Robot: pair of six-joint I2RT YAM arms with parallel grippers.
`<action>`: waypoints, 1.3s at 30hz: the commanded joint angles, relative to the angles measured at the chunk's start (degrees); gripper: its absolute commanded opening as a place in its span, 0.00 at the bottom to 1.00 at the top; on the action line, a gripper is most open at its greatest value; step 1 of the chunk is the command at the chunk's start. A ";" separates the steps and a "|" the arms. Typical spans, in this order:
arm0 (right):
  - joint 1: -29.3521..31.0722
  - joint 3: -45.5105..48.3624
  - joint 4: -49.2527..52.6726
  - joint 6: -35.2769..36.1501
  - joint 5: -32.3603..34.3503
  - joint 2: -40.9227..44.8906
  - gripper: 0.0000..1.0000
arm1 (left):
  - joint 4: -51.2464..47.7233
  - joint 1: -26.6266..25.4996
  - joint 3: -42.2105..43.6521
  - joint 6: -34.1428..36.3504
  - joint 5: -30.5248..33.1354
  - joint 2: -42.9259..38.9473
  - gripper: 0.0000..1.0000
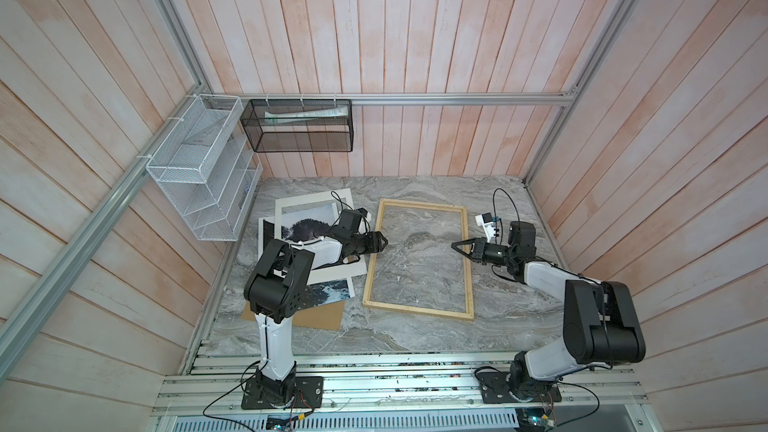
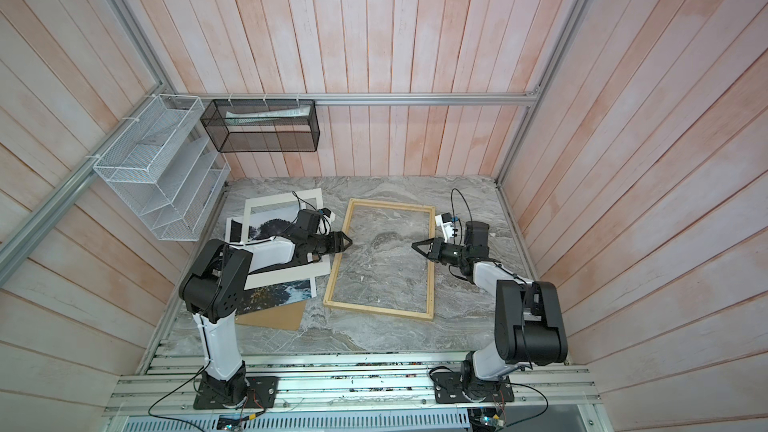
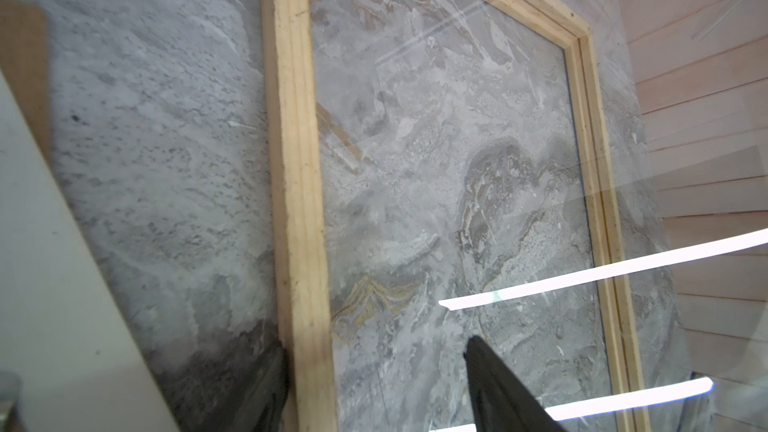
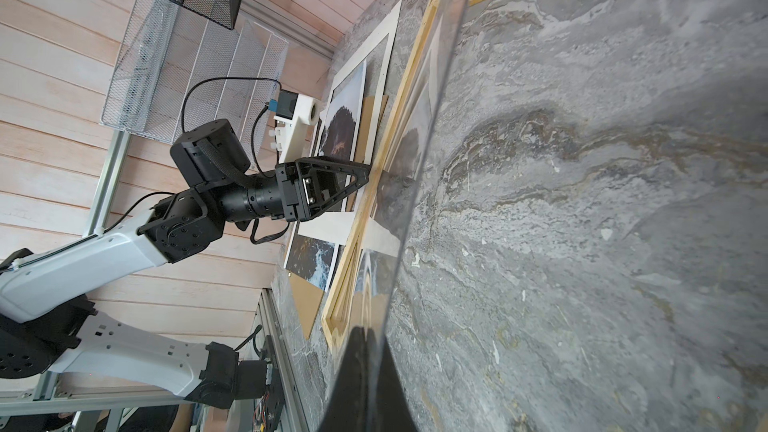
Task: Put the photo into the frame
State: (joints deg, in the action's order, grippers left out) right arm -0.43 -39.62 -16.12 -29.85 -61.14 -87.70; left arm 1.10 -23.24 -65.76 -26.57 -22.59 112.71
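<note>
Straddling frame rail, left gripper open, photo behind it; right gripper closed on clear pane.

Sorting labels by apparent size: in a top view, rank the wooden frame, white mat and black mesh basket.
1. wooden frame
2. white mat, partly covered
3. black mesh basket; close to the mat, so unsure

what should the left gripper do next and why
Probably close the left gripper on a rail of the frame to steady it: its open jaws straddle that rail, while the right gripper, shut on a clear pane, holds it over the frame.
</note>
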 commanded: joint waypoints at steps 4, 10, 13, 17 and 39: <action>1.60 -1.16 2.57 3.08 -0.77 -1.33 0.04 | 2.94 -1.63 0.81 0.03 -5.50 -0.25 0.69; 1.57 -1.78 4.60 4.00 0.29 -1.74 0.13 | 3.02 -1.63 0.93 -0.06 -5.62 -0.22 0.69; 1.55 -2.11 4.89 3.99 0.50 -1.99 0.16 | 3.11 -1.63 0.89 -0.21 -5.72 -0.29 0.69; 1.57 -2.66 6.19 4.52 1.52 -2.07 0.21 | 3.11 -1.63 0.89 -0.27 -5.80 -0.29 0.69; 1.57 -5.23 15.36 8.02 11.97 -2.20 0.44 | 0.92 -1.63 1.05 0.88 -2.99 -1.91 0.69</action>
State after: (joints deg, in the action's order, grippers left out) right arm 0.73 -43.07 -2.48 -23.49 -51.37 -89.47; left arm 2.35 -24.23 -65.49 -26.55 -25.21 112.71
